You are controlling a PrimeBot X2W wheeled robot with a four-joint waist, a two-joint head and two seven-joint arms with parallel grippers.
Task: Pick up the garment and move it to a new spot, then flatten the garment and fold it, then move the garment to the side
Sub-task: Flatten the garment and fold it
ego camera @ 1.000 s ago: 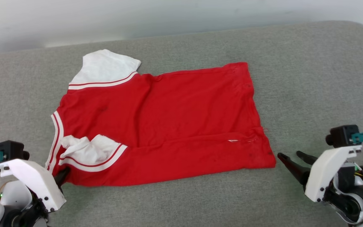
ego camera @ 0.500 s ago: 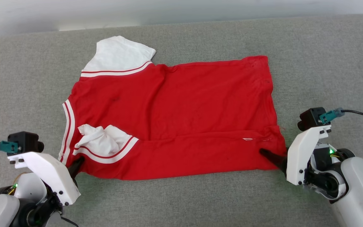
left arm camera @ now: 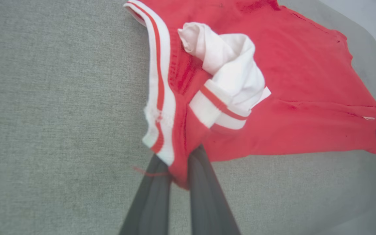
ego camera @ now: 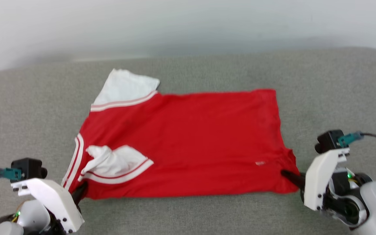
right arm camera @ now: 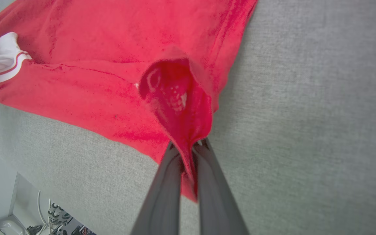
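Observation:
The garment (ego camera: 188, 140) is a red T-shirt with white sleeves and striped trim, spread across the grey surface with its collar end to the left. My left gripper (ego camera: 81, 189) is shut on its near left corner; in the left wrist view the two dark fingers (left arm camera: 178, 156) pinch the striped trim and red cloth of the garment (left arm camera: 289, 98). My right gripper (ego camera: 286, 174) is shut on the near right hem corner, and the garment (right arm camera: 109, 65) bunches up between its fingers (right arm camera: 188, 147). One white sleeve (ego camera: 116, 161) lies crumpled on the red body.
The grey padded surface (ego camera: 188, 212) reaches a pale wall at the back and rounds off at the far corners. Past its near edge, cables and equipment (right arm camera: 54, 215) lie on the floor below.
The right gripper has reached the near right hem corner and shut on it. The left gripper has kept its hold. The camera has shifted, so the whole scene sits lower in view.

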